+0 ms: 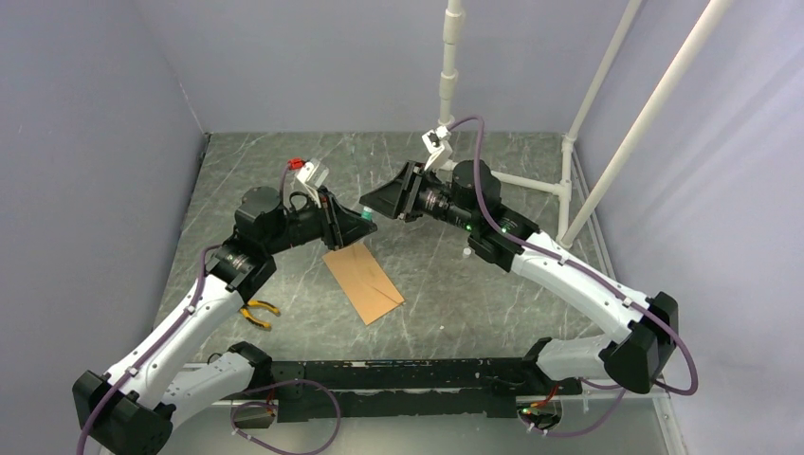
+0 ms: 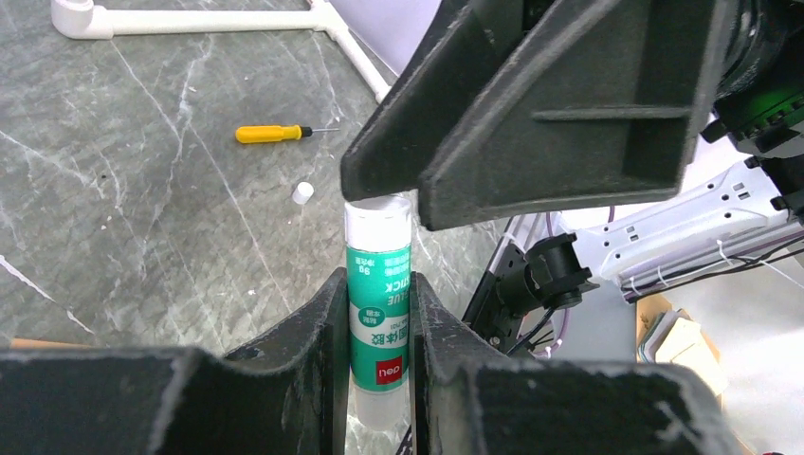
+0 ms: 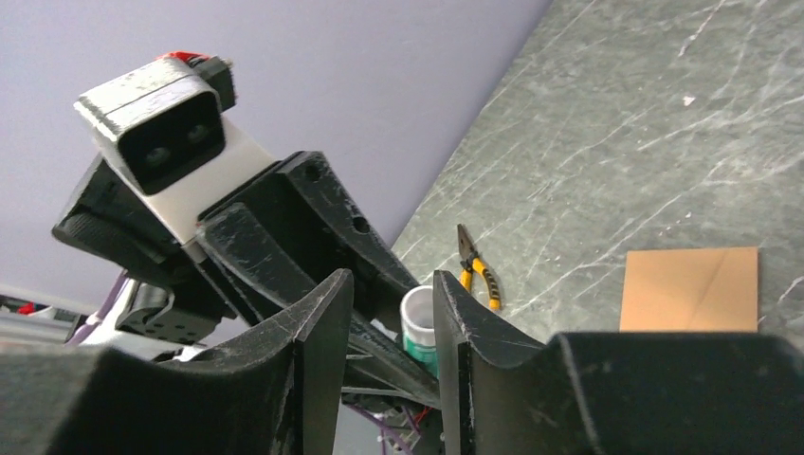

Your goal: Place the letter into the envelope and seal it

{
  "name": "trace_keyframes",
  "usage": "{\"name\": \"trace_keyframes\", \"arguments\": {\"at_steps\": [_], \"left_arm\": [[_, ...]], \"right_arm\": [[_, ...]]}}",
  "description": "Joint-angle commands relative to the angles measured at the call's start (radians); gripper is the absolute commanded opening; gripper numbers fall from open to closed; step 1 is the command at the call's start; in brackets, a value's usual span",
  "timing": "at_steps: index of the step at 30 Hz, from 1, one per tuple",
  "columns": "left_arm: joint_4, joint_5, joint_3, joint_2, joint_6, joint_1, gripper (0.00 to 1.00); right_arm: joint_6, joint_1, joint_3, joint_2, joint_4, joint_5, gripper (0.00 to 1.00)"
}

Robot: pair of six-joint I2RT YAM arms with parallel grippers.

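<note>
Nearest you on the left, pliers (image 1: 258, 313) lie on the table (image 1: 455, 294), clear of the work. Just beyond them, mid-table, the envelope (image 1: 365, 282) lies flat with its seams up. No letter shows anywhere; it is probably inside already, but you can't confirm that. Above the envelope's far end, the left gripper (image 2: 376, 284) is clamped on the green body of a glue stick (image 2: 379, 322), holding it in the air with its white top pointing up. The right gripper (image 3: 393, 284) faces it, jaws part-way apart astride that top, and they have not bitten yet. This looks like the uncapping step. If you close off-centre, one finger will push the stick sideways and twist it in the left grip. If you pull before the pinch is firm, you will slip off the top. If you pull too hard, the stick may slide out and drop onto the envelope. The two sets of fingers sit very close, so a small misjudgement knocks them together. Farther off, a screwdriver (image 2: 275, 134) lies on the table.
</note>
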Motion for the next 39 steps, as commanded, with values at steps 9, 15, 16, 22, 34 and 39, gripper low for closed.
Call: {"name": "trace_keyframes", "arguments": {"at_steps": [9,15,16,22,34,39], "left_arm": [[0.000,-0.012,0.045,-0.016,-0.018,0.002,0.02],[0.009,0.001,0.045,-0.021,-0.022,0.002,0.03],[0.009,0.000,0.045,-0.021,-0.022,0.003,0.03],[-0.002,0.011,0.048,-0.025,-0.022,0.002,0.03],[0.001,0.474,0.103,0.002,0.017,0.002,0.02],[0.118,0.570,0.081,-0.011,-0.011,0.002,0.03]], "right_arm": [[-0.058,0.015,0.134,0.029,-0.208,0.026,0.54],[-0.053,0.016,0.116,0.048,-0.171,0.018,0.49],[-0.045,0.017,0.112,0.051,-0.153,0.001,0.45],[-0.027,0.016,0.060,0.025,-0.036,-0.033,0.05],[-0.370,-0.030,-0.054,-0.058,0.313,-0.776,0.00],[-0.443,-0.028,-0.005,-0.049,0.239,-0.948,0.00]]}}
